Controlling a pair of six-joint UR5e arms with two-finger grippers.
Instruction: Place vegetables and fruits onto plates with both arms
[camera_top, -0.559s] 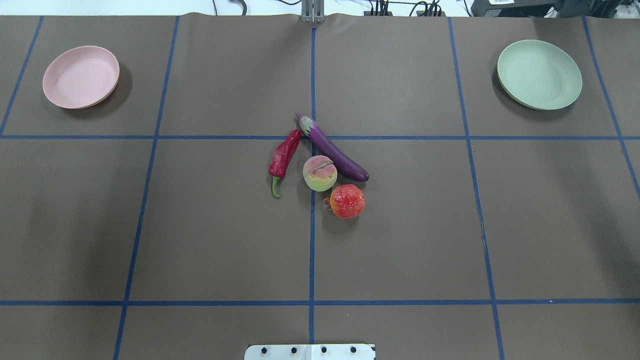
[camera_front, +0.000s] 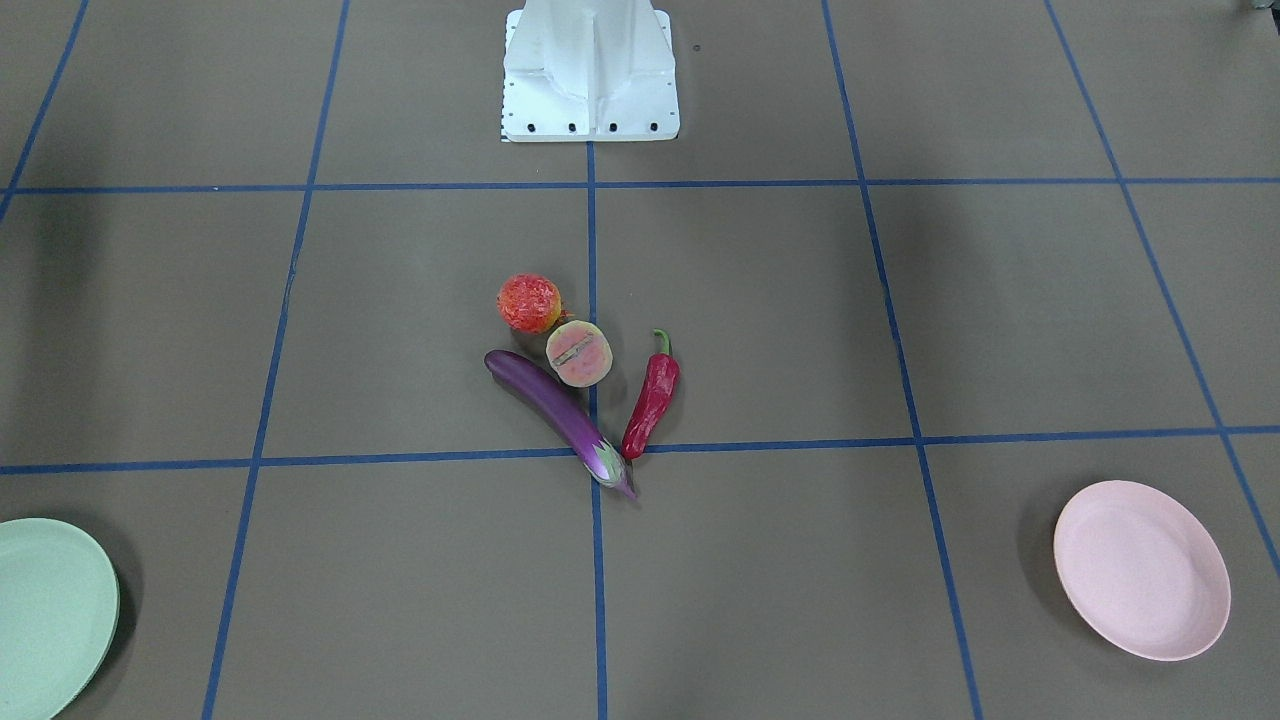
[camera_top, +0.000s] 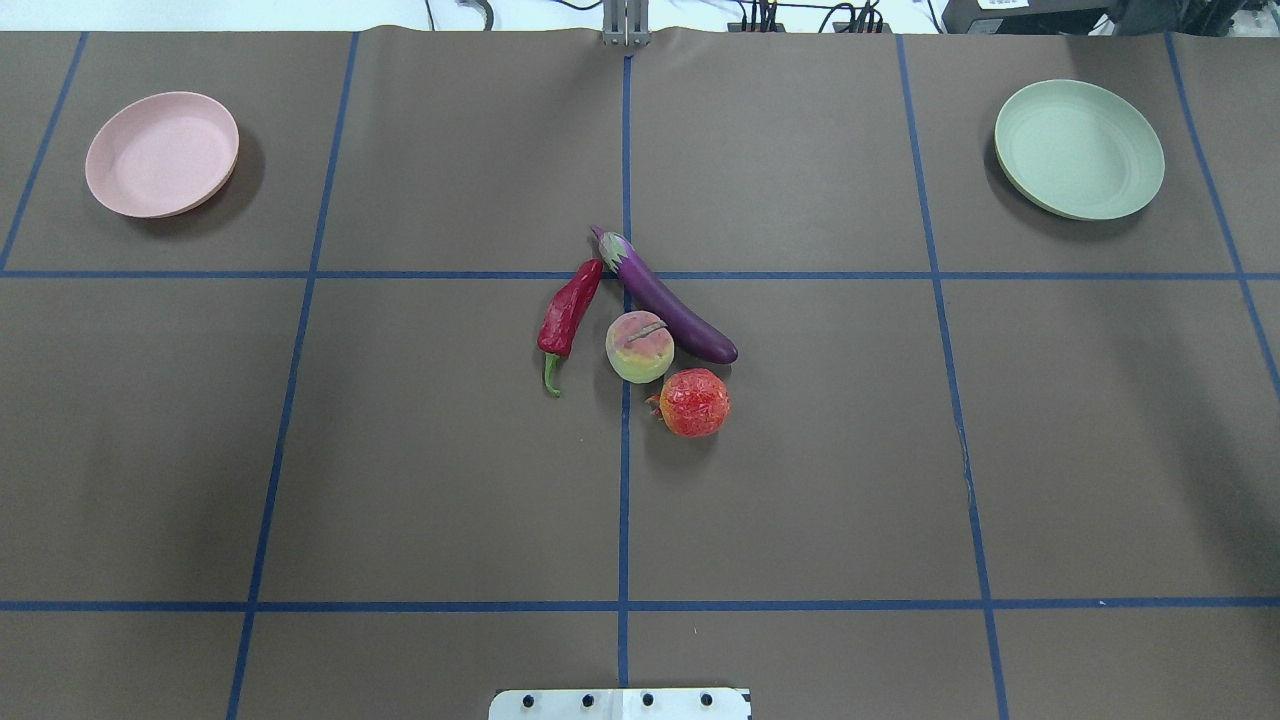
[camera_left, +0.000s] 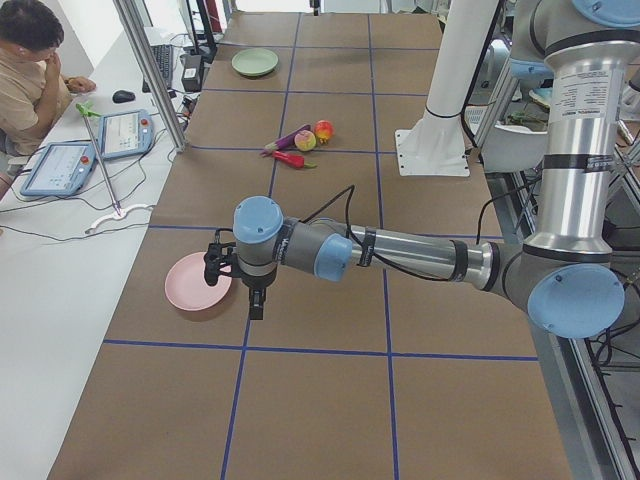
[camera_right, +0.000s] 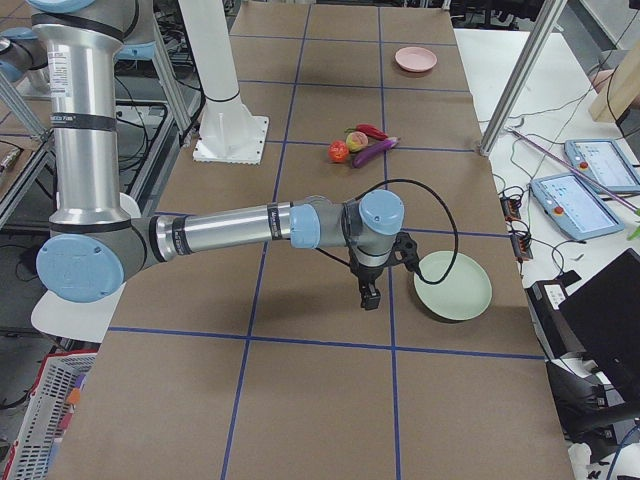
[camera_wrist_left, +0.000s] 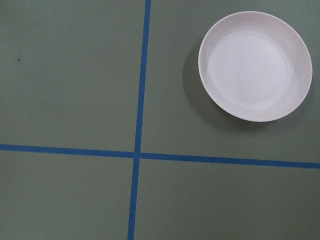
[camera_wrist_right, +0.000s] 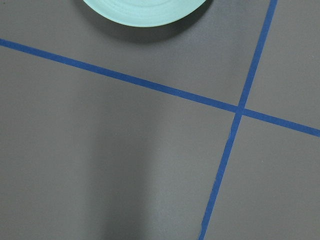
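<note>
Crowding was the hazard: eggplant (camera_top: 665, 297), chili pepper (camera_top: 568, 308), halved fruit (camera_top: 639, 346) and ball fruit (camera_top: 694, 402) lay bunched at the middle of the table (camera_top: 450, 480), touching or nearly so. Jaws closing on one could send a round neighbour rolling. The eggplant's long axis ran diagonally, cap away from the robot and toward its left. The chili pepper's stem pointed at the robot. The left arm (camera_left: 400, 255) hung by the pink plate (camera_top: 162, 153), the right arm (camera_right: 230, 230) by the green plate (camera_top: 1079, 149); whether their jaws were open couldn't be told.
</note>
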